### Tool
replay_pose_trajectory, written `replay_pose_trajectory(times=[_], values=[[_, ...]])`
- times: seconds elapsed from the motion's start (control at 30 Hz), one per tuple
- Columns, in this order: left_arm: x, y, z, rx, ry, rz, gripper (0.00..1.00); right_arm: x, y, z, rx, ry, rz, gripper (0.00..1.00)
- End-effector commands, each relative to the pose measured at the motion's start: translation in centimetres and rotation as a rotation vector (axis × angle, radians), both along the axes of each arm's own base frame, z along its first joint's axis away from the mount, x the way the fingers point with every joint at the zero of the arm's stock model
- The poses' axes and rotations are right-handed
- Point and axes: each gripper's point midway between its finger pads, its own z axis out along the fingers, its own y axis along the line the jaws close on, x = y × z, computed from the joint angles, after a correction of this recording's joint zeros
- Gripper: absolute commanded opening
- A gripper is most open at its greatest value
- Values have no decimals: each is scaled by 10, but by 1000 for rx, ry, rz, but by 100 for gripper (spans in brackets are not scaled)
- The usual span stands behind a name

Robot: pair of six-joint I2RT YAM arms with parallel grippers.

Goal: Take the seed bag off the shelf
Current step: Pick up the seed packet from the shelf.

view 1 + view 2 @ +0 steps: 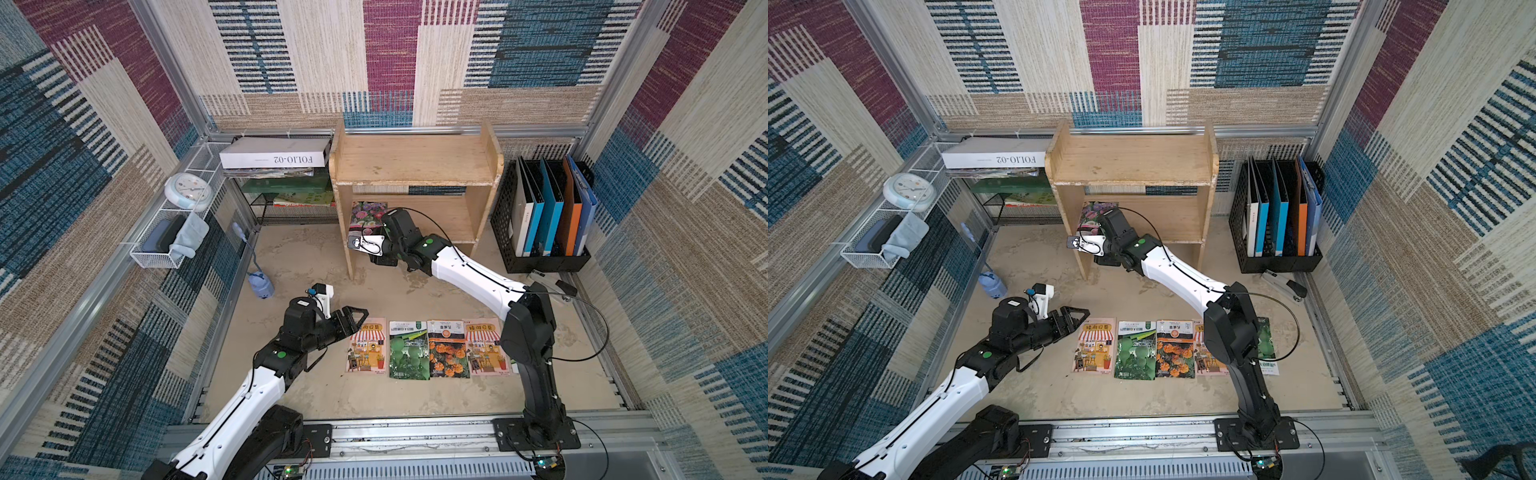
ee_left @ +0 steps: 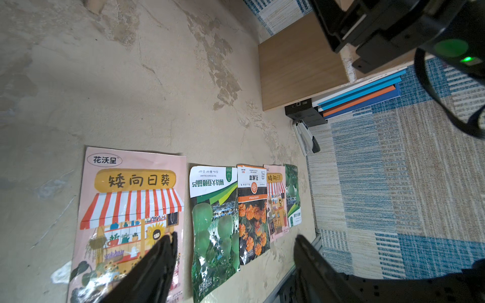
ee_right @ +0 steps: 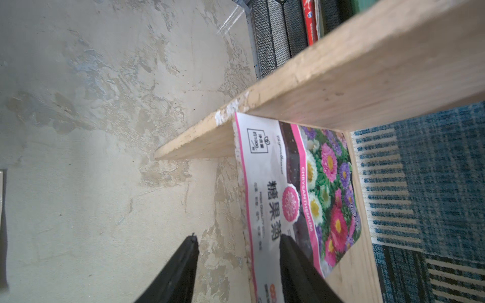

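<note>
1. The right claw (image 3: 238, 238) stands open and grips nothing. One black finger (image 3: 294, 262) is over the printed face of the bag. The other is out past the board's front edge, above the beige mottled worktop (image 3: 91, 157).
2. The flat, glossy seed bag (image 3: 301, 189), with a pink border and a photo of pink, white and purple flowers, lies straight ahead of this claw. It is on the lower board of the light, unpainted wooden two-tier shelf (image 1: 415, 160).
3. The bag's long axis runs from the board's front edge toward the back, and one long side lies along the shelf's side plank (image 3: 367, 78). Its short edge follows the board's front edge and passes between the two fingers.
4. I judge that the grasp must catch this edge. Whether a finger touches the bag, or whether the bag overhangs the board, I cannot tell.
5. The left claw (image 1: 360, 319) is also open and empty. It is well apart from the shelf, just beside a row of flat seed packets (image 1: 428, 349) on the worktop, so the right arm is much nearer.
6. The film looks thin and slippery.
</note>
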Motion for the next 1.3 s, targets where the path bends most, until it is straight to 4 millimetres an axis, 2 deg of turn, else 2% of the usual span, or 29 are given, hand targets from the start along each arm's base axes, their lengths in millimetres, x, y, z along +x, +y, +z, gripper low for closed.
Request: replay_pose_trajectory(times=[0.0,0.23,0.57,0.87,1.1,1.27], values=[[0,-2,6,-17,-21,-11,73,8,1,0,4,-12,-9,54],[-5,0,7,-20,-24,-12,73,12,3,-2,3,-14,-22,50],[-8,0,14,-33,-39,-9,73,3,-2,-2,9,-11,-28,18],[-11,0,29,-60,-62,-7,74,-10,-9,1,10,-32,-40,0],[-10,2,59,-75,-100,6,76,-28,-23,12,-3,-61,-57,0],[2,2,80,-104,-113,28,79,-45,-39,21,26,-75,-63,0]])
